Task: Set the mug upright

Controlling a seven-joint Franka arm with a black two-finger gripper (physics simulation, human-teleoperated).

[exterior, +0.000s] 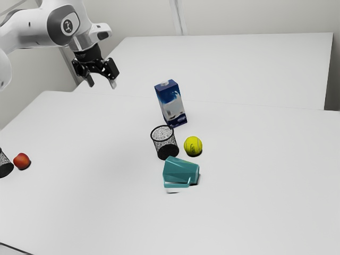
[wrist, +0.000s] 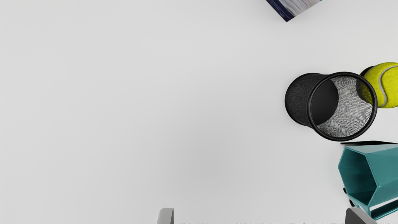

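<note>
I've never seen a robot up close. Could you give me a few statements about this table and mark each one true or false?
1. The teal mug lies on its side. True.
2. The gripper is closed around the mug. False: the gripper is open, and the mug lies on the table, away from it.
3. The blue-and-white carton stands upright. True.
4. The tennis ball is inside the black mesh cup. False: the tennis ball is on the table beside the black mesh cup.
5. The black mesh cup stands with its opening upward. True.
</note>
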